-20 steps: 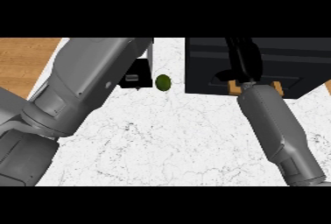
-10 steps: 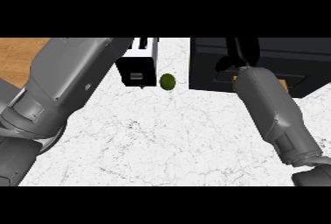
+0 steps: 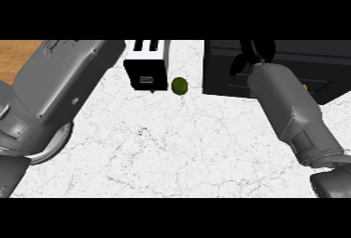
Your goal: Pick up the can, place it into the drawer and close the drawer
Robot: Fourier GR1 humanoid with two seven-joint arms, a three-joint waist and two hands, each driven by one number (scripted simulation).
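The can lay on the white table, a small green shape near the far edge. It sat between the black-and-white toaster and the dark drawer unit, just beside the toaster and apart from the unit. No hand held it, and it was not inside the drawer.

The left robot hand was out of view past the top edge; whether its fingers were apart or together could not be told. The right robot hand reached over the front of the drawer unit. It was black against black, so its fingers could not be made out either.

How far the drawer stood open was not clear from this view. Judging by how things lay, picking up the can, putting it in the drawer and shutting the drawer all remained to be done.
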